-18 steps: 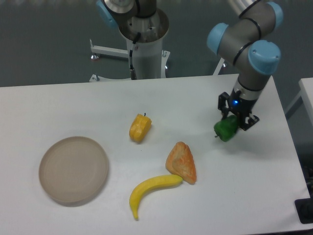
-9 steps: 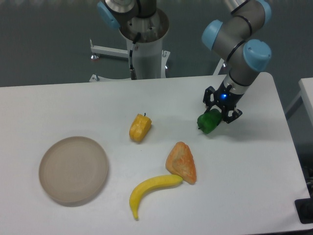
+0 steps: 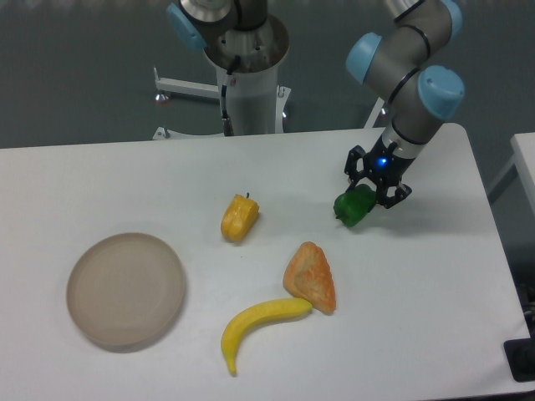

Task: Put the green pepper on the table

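Observation:
The green pepper (image 3: 354,207) is small, glossy and bright green. It sits between the black fingers of my gripper (image 3: 364,197), low over the white table (image 3: 435,317), right of centre. I cannot tell whether the pepper touches the tabletop. The gripper is shut on the pepper and comes down from the arm at the upper right.
A yellow-orange pepper (image 3: 239,217) lies left of the green one. An orange bread slice (image 3: 311,277) and a banana (image 3: 259,322) lie in front. A round beige plate (image 3: 125,289) sits at the front left. The robot base (image 3: 247,75) stands behind the table.
My gripper carried the green pepper down and to the left over the last second, then nearly stopped, shifting only slightly left in the last half second.

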